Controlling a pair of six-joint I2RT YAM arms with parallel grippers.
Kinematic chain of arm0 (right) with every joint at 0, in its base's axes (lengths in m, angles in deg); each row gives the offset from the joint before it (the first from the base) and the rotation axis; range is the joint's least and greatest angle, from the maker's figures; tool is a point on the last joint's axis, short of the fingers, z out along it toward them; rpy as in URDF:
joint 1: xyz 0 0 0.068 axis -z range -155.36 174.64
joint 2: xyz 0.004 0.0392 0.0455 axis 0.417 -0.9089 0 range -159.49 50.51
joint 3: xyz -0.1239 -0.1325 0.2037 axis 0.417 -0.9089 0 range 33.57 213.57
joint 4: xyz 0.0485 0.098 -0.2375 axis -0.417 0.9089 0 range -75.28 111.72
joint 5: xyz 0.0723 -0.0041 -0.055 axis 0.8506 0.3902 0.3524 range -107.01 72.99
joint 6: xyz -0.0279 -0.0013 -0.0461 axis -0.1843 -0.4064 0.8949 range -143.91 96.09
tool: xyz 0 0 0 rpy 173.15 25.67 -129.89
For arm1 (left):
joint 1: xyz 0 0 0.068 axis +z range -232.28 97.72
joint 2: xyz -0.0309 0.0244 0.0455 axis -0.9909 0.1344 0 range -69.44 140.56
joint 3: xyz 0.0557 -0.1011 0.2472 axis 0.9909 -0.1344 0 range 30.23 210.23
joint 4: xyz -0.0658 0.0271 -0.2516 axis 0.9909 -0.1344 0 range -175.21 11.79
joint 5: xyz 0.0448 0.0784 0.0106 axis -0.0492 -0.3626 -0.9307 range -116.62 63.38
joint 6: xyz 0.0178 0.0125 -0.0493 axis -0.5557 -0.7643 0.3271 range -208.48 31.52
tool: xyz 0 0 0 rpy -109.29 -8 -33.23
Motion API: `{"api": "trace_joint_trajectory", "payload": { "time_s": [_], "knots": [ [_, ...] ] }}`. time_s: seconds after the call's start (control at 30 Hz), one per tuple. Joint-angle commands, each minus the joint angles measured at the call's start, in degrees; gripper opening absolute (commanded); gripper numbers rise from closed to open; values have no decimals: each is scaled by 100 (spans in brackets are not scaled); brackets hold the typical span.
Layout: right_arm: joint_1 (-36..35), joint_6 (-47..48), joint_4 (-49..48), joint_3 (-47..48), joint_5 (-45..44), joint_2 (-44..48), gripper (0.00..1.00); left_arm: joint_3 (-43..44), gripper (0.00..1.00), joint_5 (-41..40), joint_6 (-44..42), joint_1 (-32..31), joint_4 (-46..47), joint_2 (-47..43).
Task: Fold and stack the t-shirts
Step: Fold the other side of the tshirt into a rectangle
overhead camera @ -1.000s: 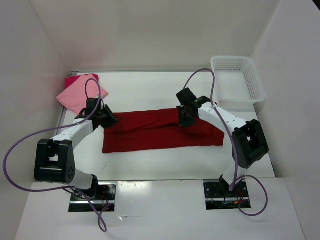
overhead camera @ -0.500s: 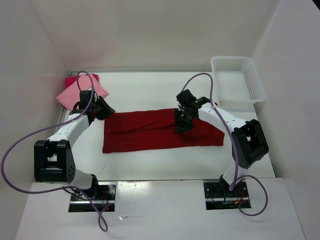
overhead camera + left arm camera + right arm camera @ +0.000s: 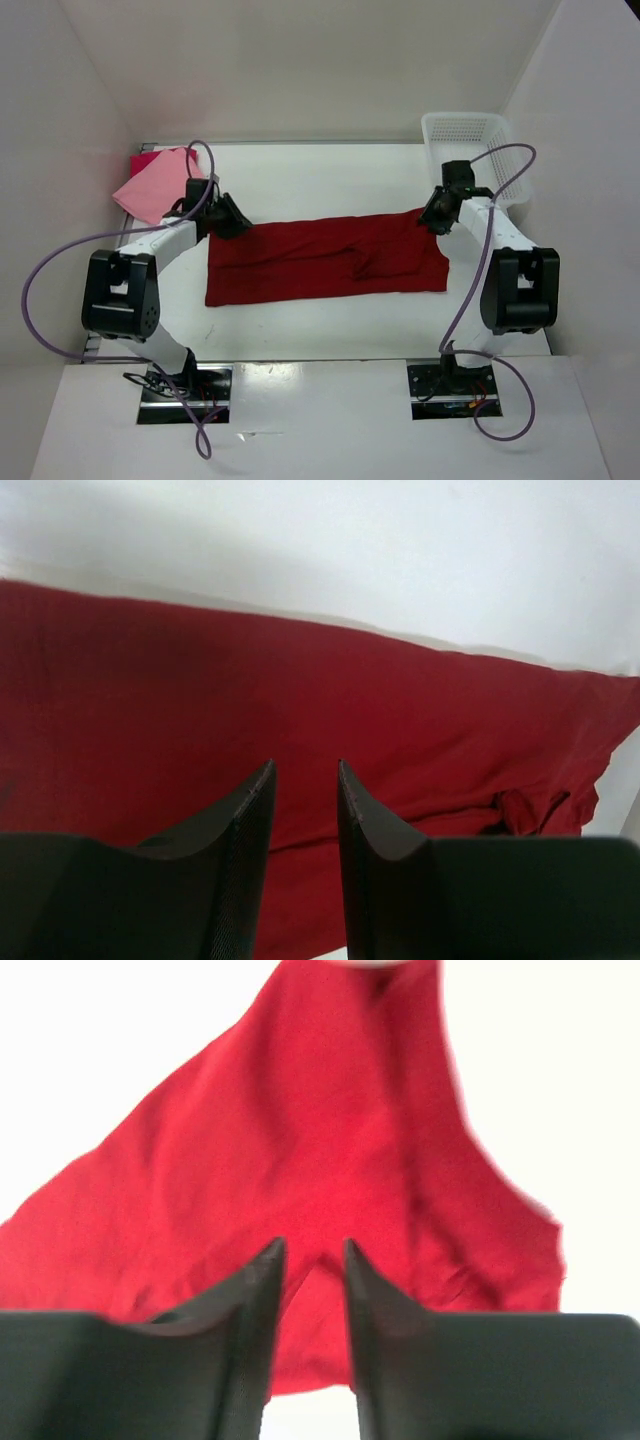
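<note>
Dark red shirt: limp, light, creases easily. I would pinch its far corners. Left gripper and right gripper hang part-open, empty.

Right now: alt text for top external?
A dark crimson t-shirt, folded into a long strip, lies across the table, with the left hand at its far-left corner and the right hand at its far-right corner. A light pink t-shirt sits far left, a white basket far right.
</note>
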State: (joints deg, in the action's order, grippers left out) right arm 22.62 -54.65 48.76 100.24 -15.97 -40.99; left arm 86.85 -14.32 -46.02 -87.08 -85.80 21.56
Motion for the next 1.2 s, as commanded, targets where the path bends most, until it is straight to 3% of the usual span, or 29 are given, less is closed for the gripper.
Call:
{"api": "trace_joint_trajectory", "payload": {
  "time_s": [0.0,0.17,0.53,0.57,0.7,0.8,0.93,1.1,1.17],
  "knots": [
    [324,-213,-784,-120,-437,-235,39,-255,38,308,315,93,433,312],
    [378,-336,-1039,-120,-333,-676,46,-450,38,721,606,435,549,673],
    [378,-547,-1163,-454,-209,-957,46,-810,38,1213,1053,1559,820,1296],
    [378,-547,-1233,-454,-157,-1027,43,-750,38,1214,1054,1561,821,1297],
    [308,-600,-1294,-454,71,-1211,17,-319,38,1091,1002,1701,663,1438],
    [141,-600,-1453,-454,282,-1212,8,-82,38,1091,1054,1947,663,1631],
    [26,-600,-1400,37,406,-1334,6,322,36,1266,1265,2202,716,1983],
    [87,-416,-1032,390,-226,-1335,5,631,35,1214,1265,2202,663,2044],
    [140,-415,-1031,390,-420,-1265,12,509,35,1214,1265,2202,716,1774]
  ]
}}
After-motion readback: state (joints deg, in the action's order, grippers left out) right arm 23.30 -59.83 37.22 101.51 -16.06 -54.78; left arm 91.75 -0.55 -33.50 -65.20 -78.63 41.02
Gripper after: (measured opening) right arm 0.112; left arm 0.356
